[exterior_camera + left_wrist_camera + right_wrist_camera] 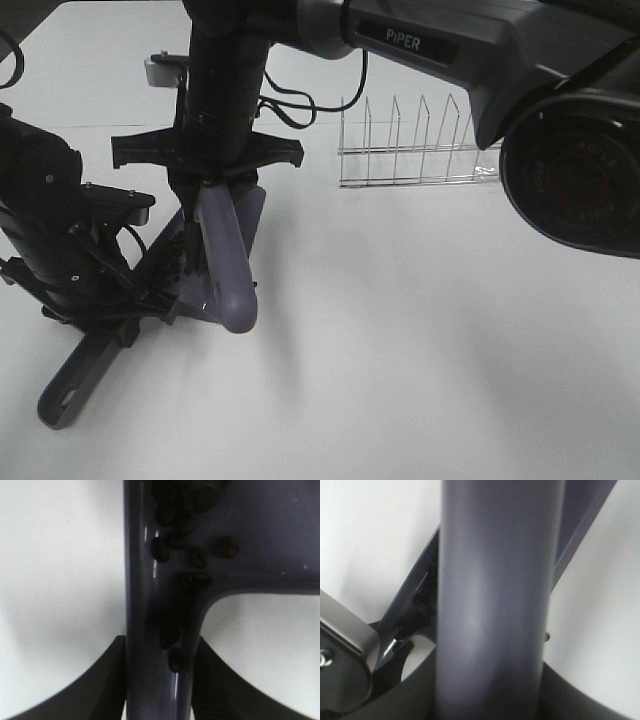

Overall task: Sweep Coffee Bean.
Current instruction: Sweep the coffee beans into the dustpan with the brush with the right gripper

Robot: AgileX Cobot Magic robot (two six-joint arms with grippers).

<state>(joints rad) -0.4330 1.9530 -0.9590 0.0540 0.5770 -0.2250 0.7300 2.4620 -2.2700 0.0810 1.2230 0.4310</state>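
Left gripper (160, 647): jaws pinched onto the dustpan handle (141, 605), touching both sides
Right gripper (490, 682): jaws clamped round the brush handle (490, 580)
Coffee beans (182, 525): sat inside the dustpan (270, 540), a few down its handle groove

text: "PiPER" | on: right arm link (420, 42) | joint cap (585, 175) lettering: unreadable

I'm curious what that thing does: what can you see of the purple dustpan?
The purple plastic dustpan looks smooth and glossy: a flat tray and a long grooved handle ending in a hanging hole. The left gripper clamps the handle from both sides. Dark brown coffee beans lie in the tray and along the handle groove. A lilac plastic brush stands at its tray, above the white table.
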